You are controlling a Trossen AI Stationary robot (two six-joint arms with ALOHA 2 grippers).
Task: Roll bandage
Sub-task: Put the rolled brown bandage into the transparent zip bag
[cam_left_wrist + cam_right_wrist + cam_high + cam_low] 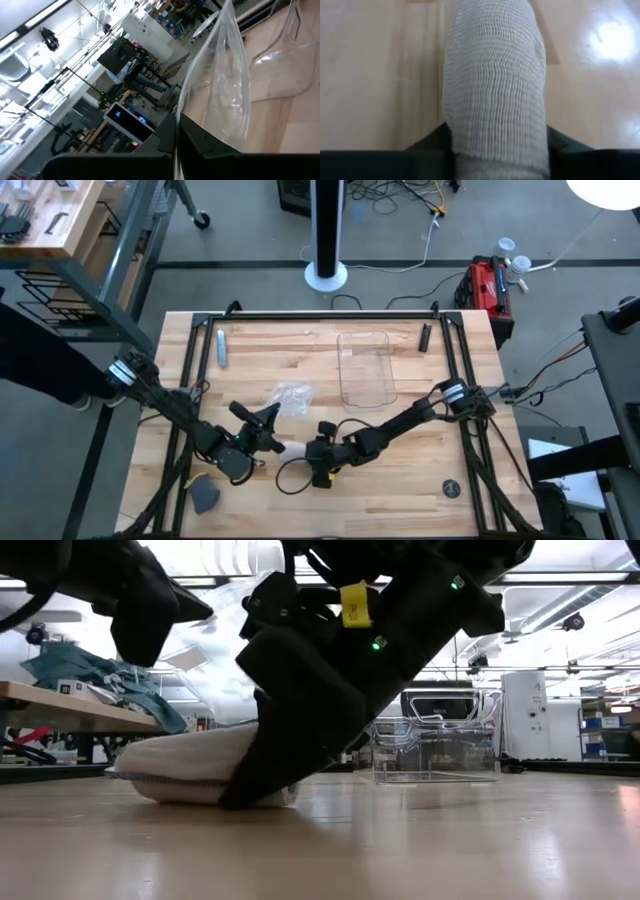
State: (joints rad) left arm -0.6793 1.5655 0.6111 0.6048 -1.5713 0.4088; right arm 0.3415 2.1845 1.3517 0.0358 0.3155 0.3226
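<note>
Bandage (pixel 492 85) clamped between right gripper (pixel 312 448) fingers; weave visible only wrist-close.

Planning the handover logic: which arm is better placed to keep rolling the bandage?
Right. The right gripper is shut around the bandage on the table; the left gripper sits beside it, holding the clear plastic bag.

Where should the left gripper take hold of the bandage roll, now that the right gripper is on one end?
Judging by its pose, grip the free end of the bandage. It lies on its side on the table, and the right gripper holds the other end. Bring the left gripper in from its own side, fingers straddling the roll's width.
</note>
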